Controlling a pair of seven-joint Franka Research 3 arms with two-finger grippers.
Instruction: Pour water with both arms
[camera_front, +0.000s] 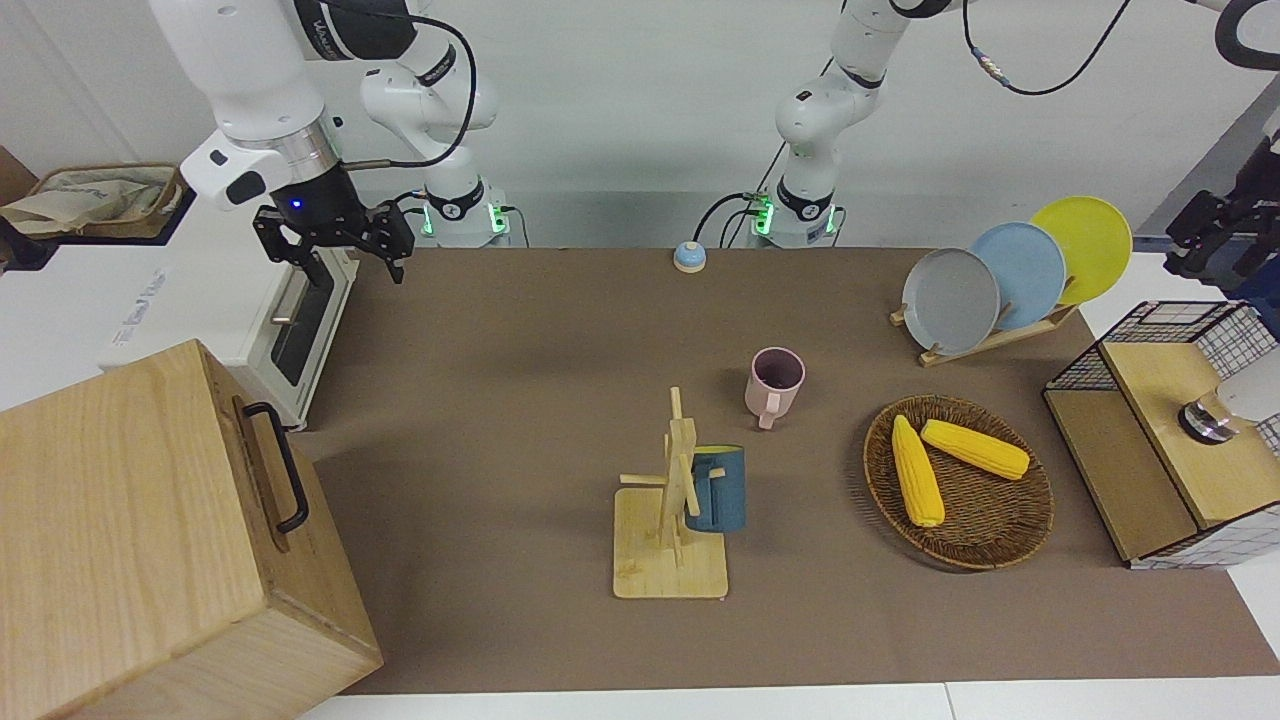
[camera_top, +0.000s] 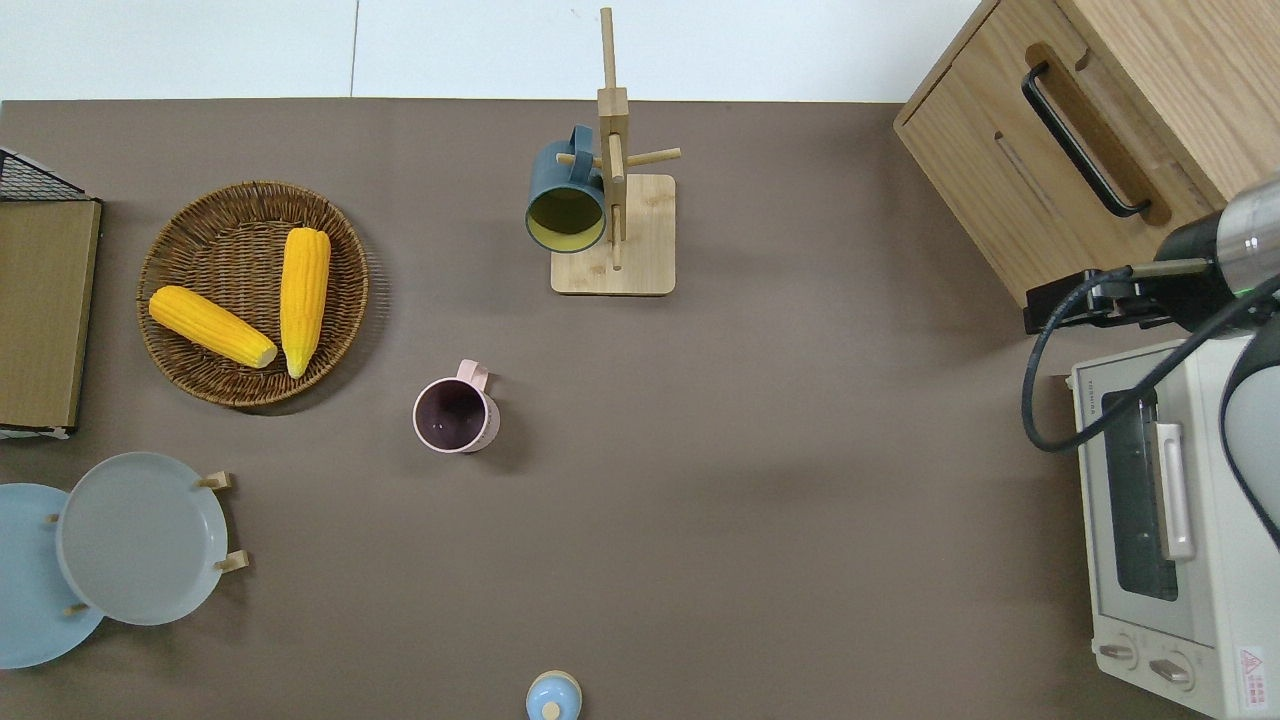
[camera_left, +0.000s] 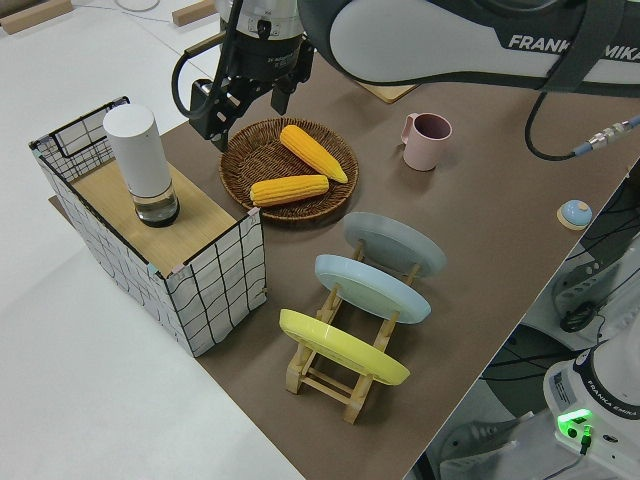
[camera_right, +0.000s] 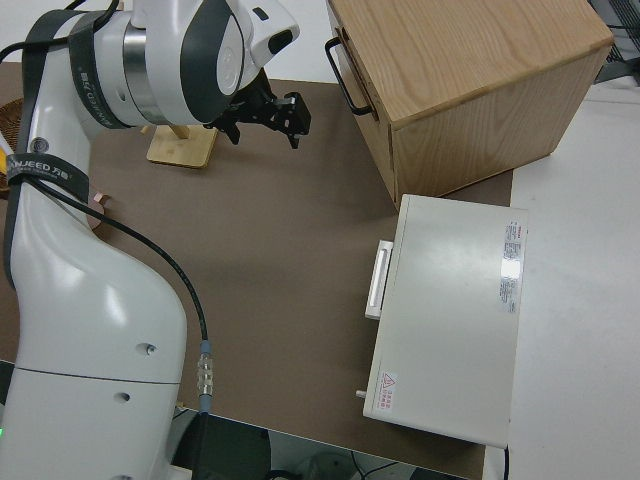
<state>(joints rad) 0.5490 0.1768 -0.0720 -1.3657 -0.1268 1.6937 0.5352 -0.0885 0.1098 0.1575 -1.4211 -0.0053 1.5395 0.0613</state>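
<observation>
A white cylinder bottle with a metal base stands on the wooden shelf of a wire crate; it also shows in the front view. My left gripper is open and empty in the air beside the crate, outside the overhead view. A pink mug stands upright mid-table. A blue mug hangs on a wooden mug tree. My right arm is parked, its gripper open and empty.
A wicker basket with two corn cobs lies between the crate and the mugs. A plate rack holds three plates. A toaster oven and a wooden cabinet stand at the right arm's end. A small blue bell sits near the robots.
</observation>
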